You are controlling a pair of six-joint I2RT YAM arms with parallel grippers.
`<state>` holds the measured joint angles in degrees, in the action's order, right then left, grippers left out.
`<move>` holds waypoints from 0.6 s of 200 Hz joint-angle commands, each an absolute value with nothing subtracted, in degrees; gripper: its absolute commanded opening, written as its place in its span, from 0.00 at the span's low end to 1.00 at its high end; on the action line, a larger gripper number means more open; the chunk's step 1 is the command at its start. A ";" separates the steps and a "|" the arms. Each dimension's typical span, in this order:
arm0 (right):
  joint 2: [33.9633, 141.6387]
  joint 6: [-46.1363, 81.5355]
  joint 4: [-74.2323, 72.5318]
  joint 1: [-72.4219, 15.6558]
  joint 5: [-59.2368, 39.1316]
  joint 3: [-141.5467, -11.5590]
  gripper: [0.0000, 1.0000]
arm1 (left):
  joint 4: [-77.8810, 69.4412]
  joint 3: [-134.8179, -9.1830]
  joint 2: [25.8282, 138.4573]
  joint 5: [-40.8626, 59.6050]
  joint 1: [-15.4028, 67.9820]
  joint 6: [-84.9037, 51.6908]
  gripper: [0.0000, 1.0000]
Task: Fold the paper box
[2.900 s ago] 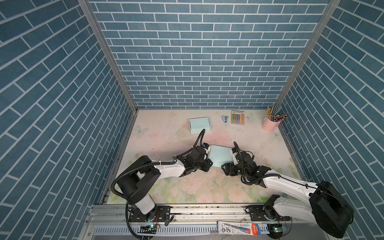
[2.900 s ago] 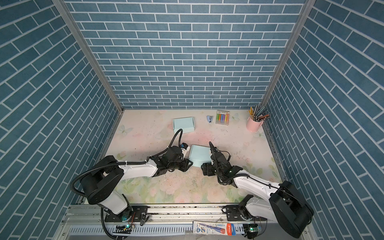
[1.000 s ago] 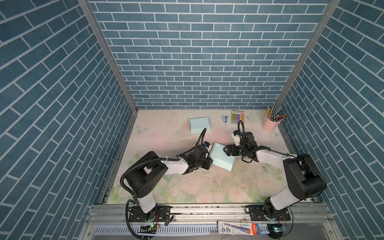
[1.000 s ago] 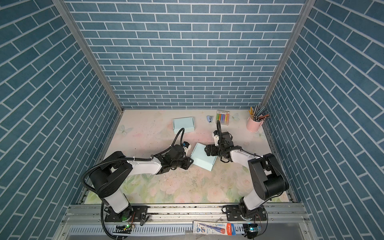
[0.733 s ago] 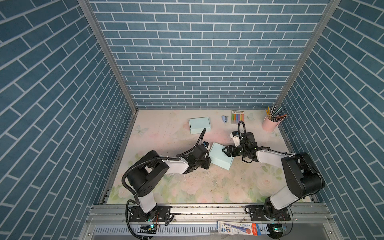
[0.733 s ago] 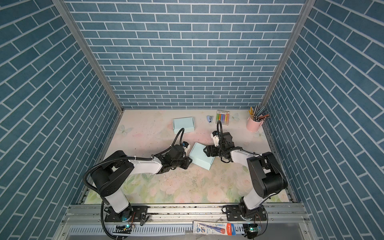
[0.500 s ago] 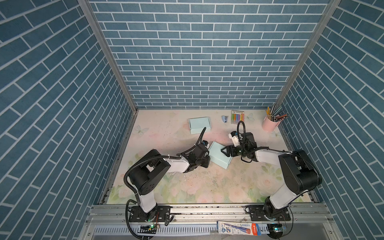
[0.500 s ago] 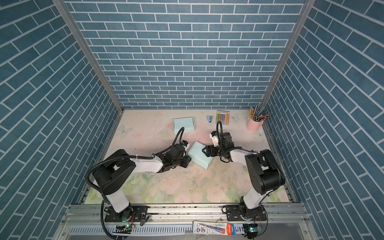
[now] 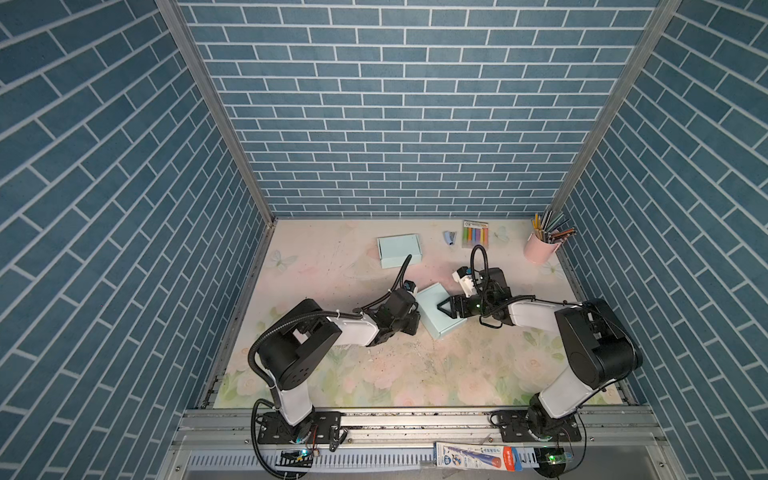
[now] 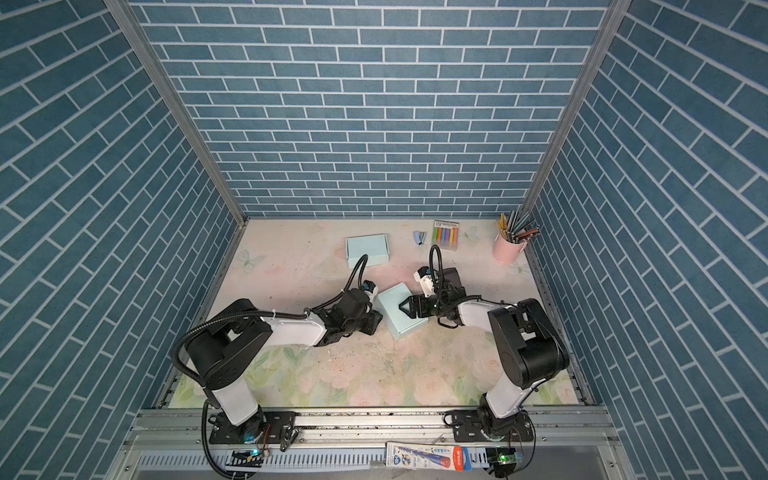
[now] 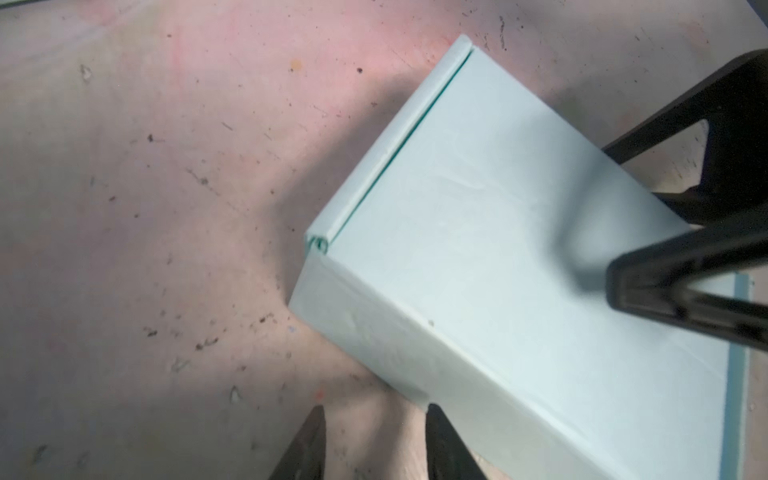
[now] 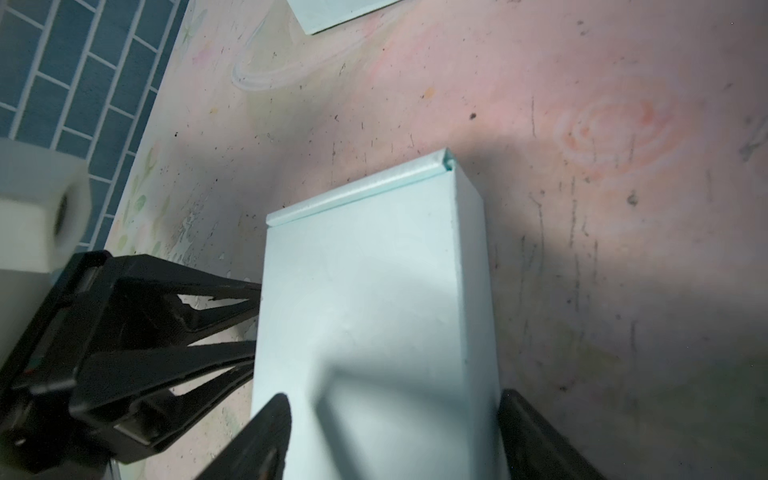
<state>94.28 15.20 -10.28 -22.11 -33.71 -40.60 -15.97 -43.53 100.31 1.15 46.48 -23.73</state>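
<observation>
Shows the paper box (image 9: 428, 307) closed, lid flat, lying skewed at the middle of the tabletop (image 9: 374, 374). Puts the left hand (image 9: 417, 322) at the box's 8 o'clock, released, fingertips (image 11: 442, 449) parted over bare surface, one right beside the box's long side wall. Has the right hand (image 9: 442, 308) reaching in from 3 o'clock, likewise released and spread wide, with one finger above the lid and the other beside a side wall.
</observation>
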 commanded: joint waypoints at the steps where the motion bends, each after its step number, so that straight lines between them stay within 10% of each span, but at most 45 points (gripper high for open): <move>1: 91.71 16.00 -8.97 -21.36 -35.67 -40.44 0.79 | -13.20 -39.77 97.38 1.53 46.72 -23.93 0.45; 120: 87.69 20.20 -10.16 -21.71 -33.70 -36.13 0.79 | -20.14 -40.84 97.31 7.74 56.08 -32.04 0.12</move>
<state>88.88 18.24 -9.58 -21.43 -33.63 -37.60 -16.53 -38.83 94.21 5.69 55.40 -29.06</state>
